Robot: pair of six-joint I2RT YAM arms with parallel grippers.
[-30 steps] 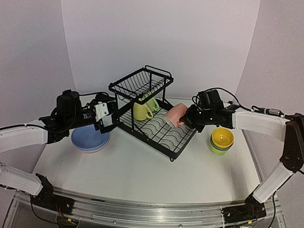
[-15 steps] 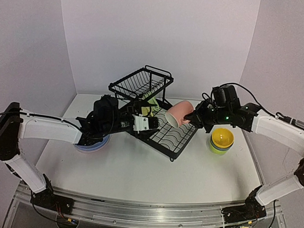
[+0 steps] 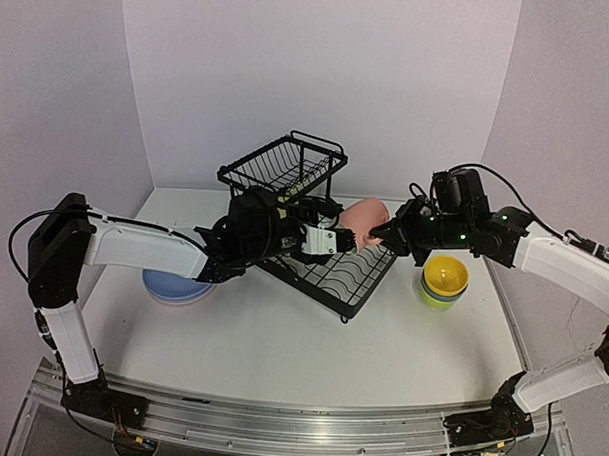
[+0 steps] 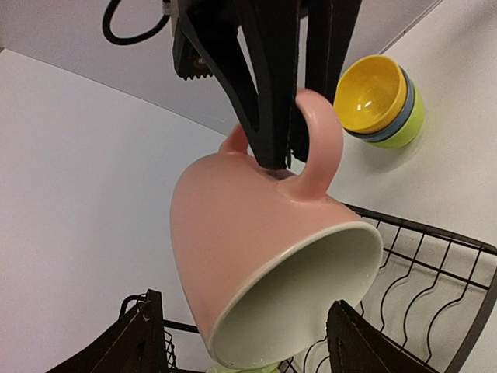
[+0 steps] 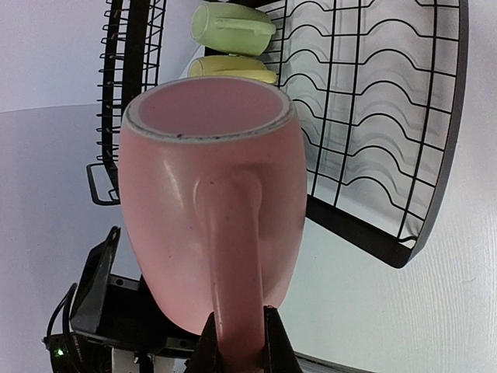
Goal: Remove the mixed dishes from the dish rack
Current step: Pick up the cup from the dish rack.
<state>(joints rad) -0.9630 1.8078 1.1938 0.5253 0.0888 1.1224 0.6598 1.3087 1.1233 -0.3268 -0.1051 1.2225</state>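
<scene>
A pink mug [image 3: 366, 216] hangs tilted above the black wire dish rack [image 3: 335, 280], mouth toward the left arm. My right gripper [image 5: 237, 343] is shut on its handle [image 5: 235, 256], also seen as the right gripper [image 3: 383, 231] from above. My left gripper [image 4: 252, 342] is open, and its fingers [image 4: 144, 336] stand on either side of the pink mug [image 4: 248, 241] at the rim without visible contact. In the rack [image 5: 373, 116] lie a pale-green mug [image 5: 233, 28] and a yellow mug [image 5: 230, 67].
A blue plate [image 3: 172, 286] lies on the table left of the rack, partly under the left arm. A stack of yellow, blue and green bowls [image 3: 444, 281] stands to the rack's right, below the right arm. The rack's raised upper basket [image 3: 285, 165] stands behind the left wrist.
My left arm has swung right from the blue plate, across the rack, up to the mug's mouth, its jaws narrowing a little. My right gripper has lifted the mug off the rack.
</scene>
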